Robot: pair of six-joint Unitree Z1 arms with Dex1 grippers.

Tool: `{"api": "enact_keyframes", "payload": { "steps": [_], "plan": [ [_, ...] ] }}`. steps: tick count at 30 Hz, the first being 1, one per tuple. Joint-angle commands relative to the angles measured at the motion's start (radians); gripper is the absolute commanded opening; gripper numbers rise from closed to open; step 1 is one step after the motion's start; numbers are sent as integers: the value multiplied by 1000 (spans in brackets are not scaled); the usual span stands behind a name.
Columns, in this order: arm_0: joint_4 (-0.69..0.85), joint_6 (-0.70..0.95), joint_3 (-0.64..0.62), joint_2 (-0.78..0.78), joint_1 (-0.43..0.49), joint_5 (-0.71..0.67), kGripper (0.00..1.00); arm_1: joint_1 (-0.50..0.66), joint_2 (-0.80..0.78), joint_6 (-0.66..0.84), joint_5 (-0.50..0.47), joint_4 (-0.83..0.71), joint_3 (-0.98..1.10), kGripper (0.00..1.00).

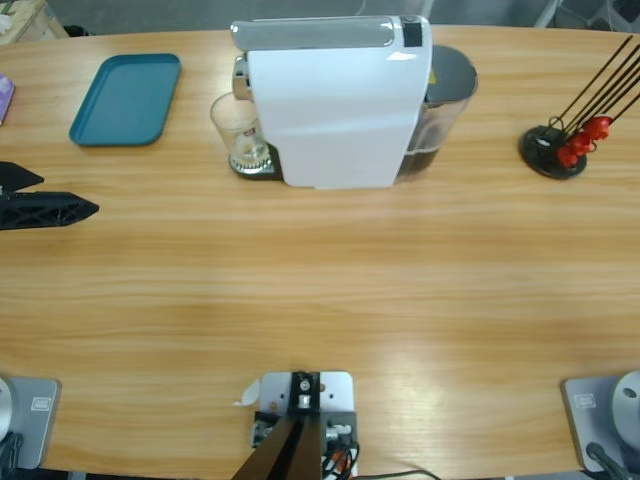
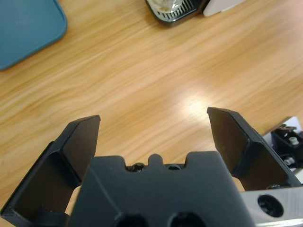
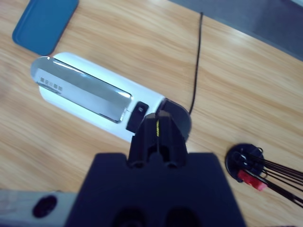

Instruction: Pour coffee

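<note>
The long wooden tabletop (image 1: 320, 300) carried a white capsule coffee machine (image 1: 335, 105), with a teal tray (image 1: 125, 98) well off to its side. A clear glass (image 1: 240, 132) stood on the drip tray under the spout, presumably to catch the coffee; I couldn't make out any in it. The left end effector (image 2: 154, 137) hung wide open and empty over bare wood, while the right end effector (image 3: 158, 130) was shut on nothing above the machine.

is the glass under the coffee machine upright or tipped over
Upright. In the high view the glass stands on the drip tray at the white coffee machine, its round rim facing up. Whether it holds any coffee cannot be told.
</note>
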Motion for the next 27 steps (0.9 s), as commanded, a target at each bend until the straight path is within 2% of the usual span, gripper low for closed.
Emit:
{"api": "enact_keyframes", "payload": {
  "steps": [1, 27],
  "plan": [
    [6, 3, 39, 56, -9, -9, 991, 32, 136, 13, 68, 45, -32, 0],
    [-9, 8, 51, 78, -9, -11, 991, 31, 197, -5, 28, 41, 4, 0]
  ]
}}
